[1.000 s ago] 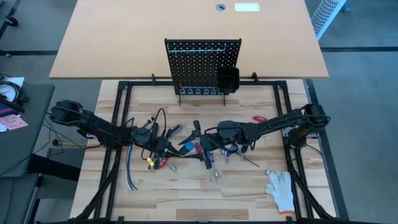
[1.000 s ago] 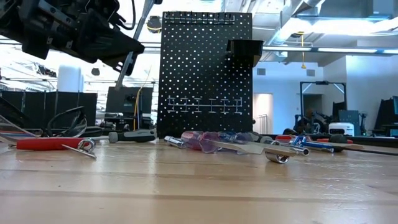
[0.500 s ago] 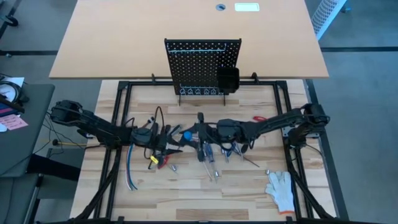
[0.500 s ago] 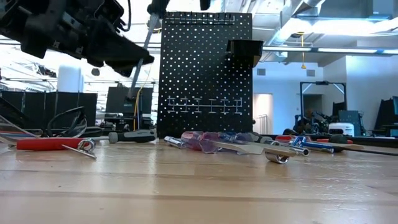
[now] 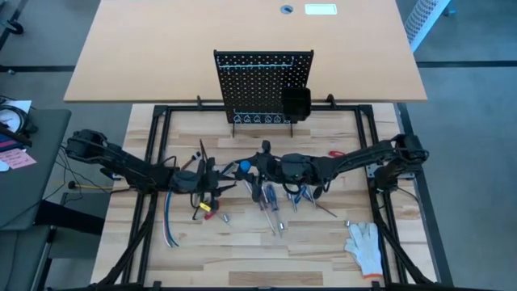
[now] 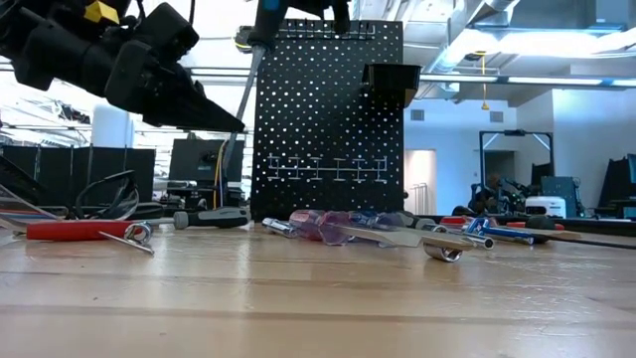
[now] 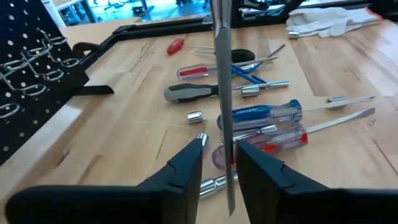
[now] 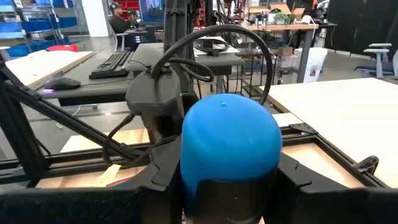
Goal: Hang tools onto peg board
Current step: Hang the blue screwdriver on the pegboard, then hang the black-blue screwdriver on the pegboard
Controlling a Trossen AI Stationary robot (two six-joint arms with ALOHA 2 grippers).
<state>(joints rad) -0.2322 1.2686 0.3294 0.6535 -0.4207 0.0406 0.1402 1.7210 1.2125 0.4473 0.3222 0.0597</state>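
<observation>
The black peg board (image 5: 262, 85) stands upright at the table's far side with its small bin (image 5: 296, 103); it also shows in the low view (image 6: 328, 114). My right gripper (image 5: 266, 166) is shut on a blue-handled screwdriver (image 5: 243, 167), held above the table's middle. Its metal shaft (image 7: 222, 93) slants down between the open fingers of my left gripper (image 7: 219, 165), which stand on either side of it; in the low view the shaft (image 6: 243, 99) passes my left gripper (image 6: 199, 104). Several screwdrivers and bits (image 5: 275, 198) lie flat on the table. My right gripper pinches the blue handle's sides (image 8: 193, 168) between its two fingers, coming in from the table's right. The handle's rounded butt end (image 8: 227, 124) faces the wrist camera. The screwdriver is lifted clear of the table, steeply tilted, its shaft pointing down.
A white glove (image 5: 365, 245) lies near the front right. Coloured cables (image 5: 170, 226) trail at the front left. A red-handled tool (image 6: 70, 230) lies at the left, another (image 5: 335, 154) at the right. Loose screwdrivers (image 7: 261, 115) lie under the grippers.
My right gripper has gone toward the table's far edge with the blue-handled screwdriver, which has tipped from slanting to nearly upright. The shaft now stands between my left gripper's fingers, which have tipped downward.
</observation>
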